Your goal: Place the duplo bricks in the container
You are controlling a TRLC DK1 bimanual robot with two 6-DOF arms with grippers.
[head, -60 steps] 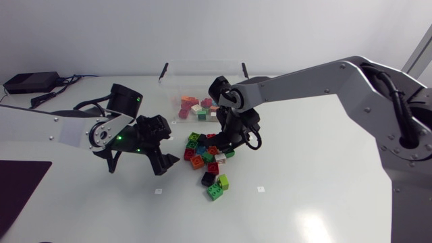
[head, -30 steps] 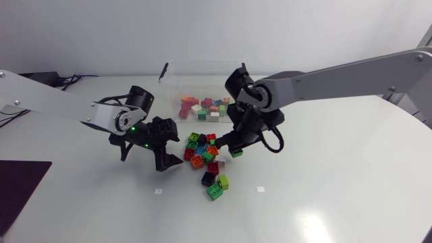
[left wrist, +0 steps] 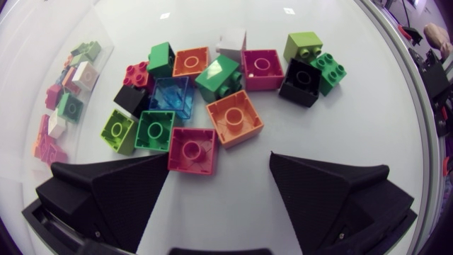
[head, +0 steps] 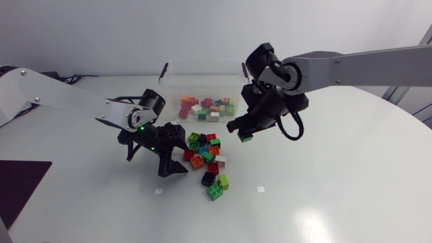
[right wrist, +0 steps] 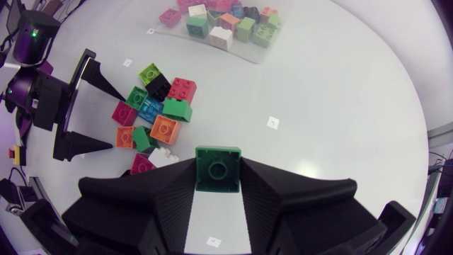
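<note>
Right gripper (right wrist: 218,173) pinches brick (right wrist: 218,164) — apparently aloft

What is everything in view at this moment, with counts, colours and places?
table: one, white, under everything.
container: one, clear plastic, far middle of the table.
bricks inside: many, mixed colours, on the container's floor.
loose duplo bricks: about fifteen; green, lime, orange, magenta, red, blue, black, white; piled in front of the container.
green brick: one, held above the table beside the pile.
markers: four, small white squares, near the pile.
left gripper: black, open, at the pile's edge.
right gripper: black, shut on the green brick.
</note>
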